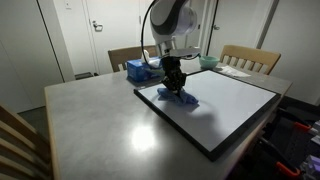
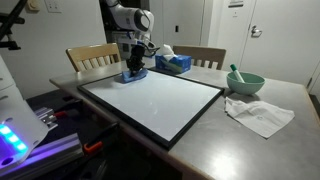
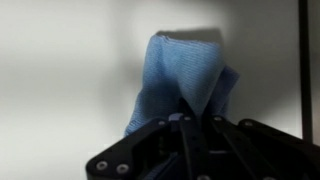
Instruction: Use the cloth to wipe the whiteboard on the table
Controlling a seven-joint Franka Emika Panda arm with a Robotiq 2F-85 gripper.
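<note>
the claw (image 3: 190, 118) is clenched on the cloth (image 3: 180, 80), pinching a blue fold that rests on the whiteboard (image 2: 165, 100). the cloth sits at the board's far corner, near the tissue box (image 2: 172, 62) on the desk (image 1: 85, 120). wiping looks barely begun: no marks show, and most of the board, near and right, seems left to sweep. the wrist view alone shows the pinch up close; only the exterior views show the board's spread and the bowl (image 2: 245, 82).

No writing, label, brand or number is legible in any of the views.
</note>
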